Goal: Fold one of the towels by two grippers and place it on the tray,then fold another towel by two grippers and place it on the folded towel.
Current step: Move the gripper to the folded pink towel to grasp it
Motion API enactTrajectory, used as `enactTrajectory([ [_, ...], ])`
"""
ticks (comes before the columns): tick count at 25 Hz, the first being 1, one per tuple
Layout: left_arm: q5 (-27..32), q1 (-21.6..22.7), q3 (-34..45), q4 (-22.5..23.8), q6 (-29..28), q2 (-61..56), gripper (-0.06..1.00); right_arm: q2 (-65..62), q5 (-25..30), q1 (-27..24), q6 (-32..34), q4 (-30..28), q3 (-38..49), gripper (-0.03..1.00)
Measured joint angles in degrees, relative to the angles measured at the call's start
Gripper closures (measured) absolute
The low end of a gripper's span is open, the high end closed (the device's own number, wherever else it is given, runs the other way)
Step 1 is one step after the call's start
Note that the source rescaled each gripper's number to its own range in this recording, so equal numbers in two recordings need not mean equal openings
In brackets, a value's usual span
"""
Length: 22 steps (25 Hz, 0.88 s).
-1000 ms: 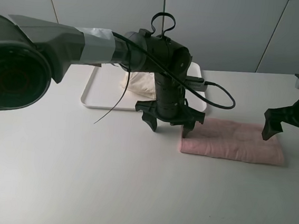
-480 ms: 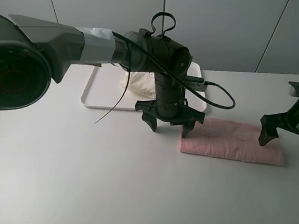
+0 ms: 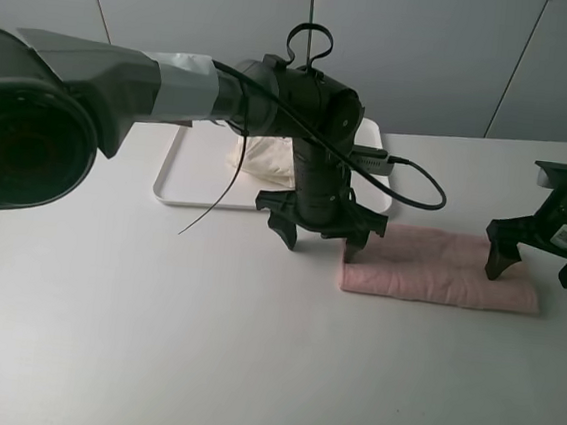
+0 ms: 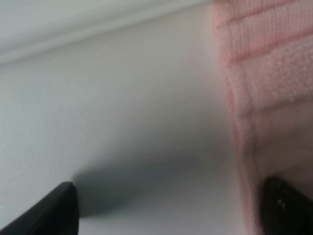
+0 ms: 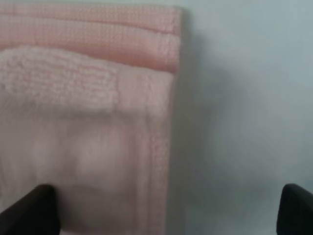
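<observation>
A pink towel (image 3: 439, 269), folded into a long strip, lies on the white table right of centre. My left gripper (image 3: 319, 238) is open and straddles the strip's left end: one fingertip (image 4: 283, 205) rests on the pink towel (image 4: 274, 83), the other on bare table. My right gripper (image 3: 531, 267) is open and low over the strip's right end; the right wrist view shows the pink towel's end edge (image 5: 98, 122) between the fingers. A cream towel (image 3: 267, 158) lies folded on the white tray (image 3: 182, 168) behind the left arm.
The left arm's black cable (image 3: 421, 191) loops over the table beside the tray. The table's far edge runs just behind the tray. The right arm stands near the table's right edge.
My right gripper has moved left and down onto the right end of the pink towel. The left gripper and both towels have stayed put.
</observation>
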Motion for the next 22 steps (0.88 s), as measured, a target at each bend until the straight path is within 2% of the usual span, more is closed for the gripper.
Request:
enactTrajectory([
  [9, 0.4, 0.0, -0.1, 0.0, 1.0, 0.0, -0.02, 2.1, 0.4, -0.1, 0.2, 0.2, -0.6, 0.02],
  [12, 0.4, 0.0, -0.1, 0.0, 1.0, 0.0, -0.02, 2.4, 0.6, -0.1, 0.2, 0.4, -0.7, 0.06],
  [14, 0.4, 0.0, -0.1, 0.0, 1.1, 0.0, -0.02, 2.4, 0.6, -0.1, 0.2, 0.8, -0.7, 0.15],
  [19, 0.4, 0.0, -0.1, -0.3, 1.1, 0.0, -0.02, 2.6, 0.7, 0.2, 0.2, 3.2, -0.7, 0.52],
  [22, 0.4, 0.0, -0.1, -0.3, 1.1, 0.0, -0.02, 2.6, 0.7, 0.3, 0.2, 3.8, -0.7, 0.7],
])
